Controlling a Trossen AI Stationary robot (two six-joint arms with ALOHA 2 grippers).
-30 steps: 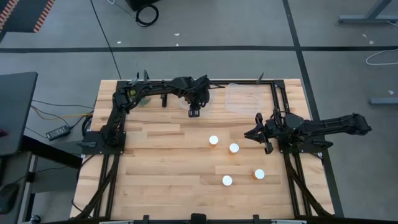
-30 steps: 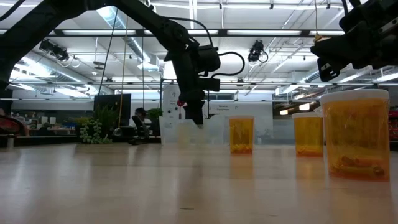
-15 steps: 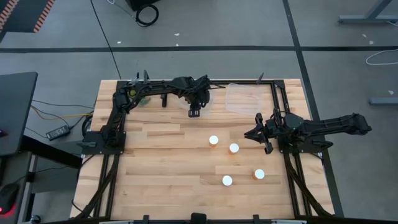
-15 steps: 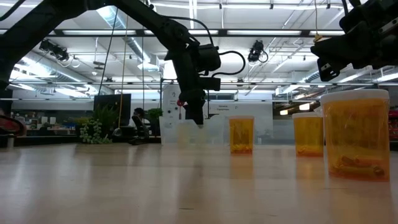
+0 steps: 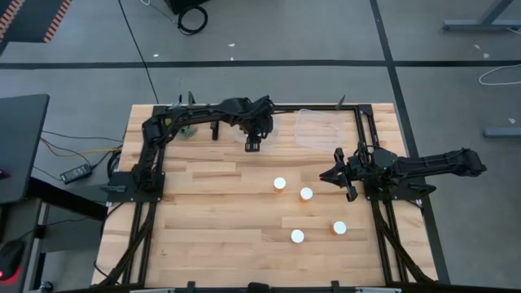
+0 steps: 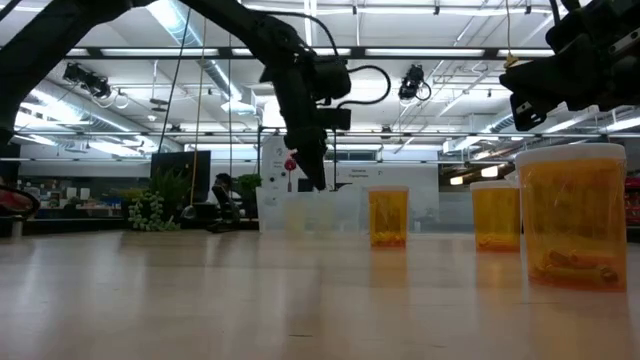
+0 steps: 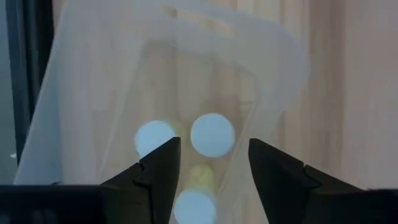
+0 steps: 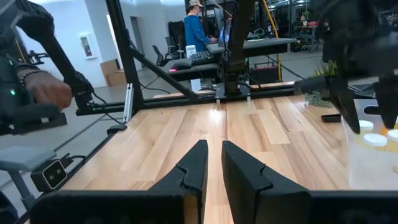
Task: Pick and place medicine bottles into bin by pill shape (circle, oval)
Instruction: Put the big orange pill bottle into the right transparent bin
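While four white-capped medicine bottles (image 5: 306, 194) stand loose on the near half of the bench (image 5: 203, 212), the right tool (image 5: 333, 174) waits beside them, fingers together; farther back, the left tool (image 5: 253, 145) hangs fingers apart, empty, over a clear bin (image 7: 93, 93) holding three more.

Four white-capped amber medicine bottles (image 5: 307, 194) upright, scattered mid-table, apart.

On the desk (image 5: 203, 220) we note four medicine bottles (image 5: 280, 184) standing apart from one another toward its right half. Two bins sit side by side along the far edge; the left end effector (image 5: 253, 146) hangs over the left bin (image 7: 93, 93), which has capped bottles (image 7: 212, 134) inside. The right end effector (image 5: 330, 174) waits right of the standing bottles
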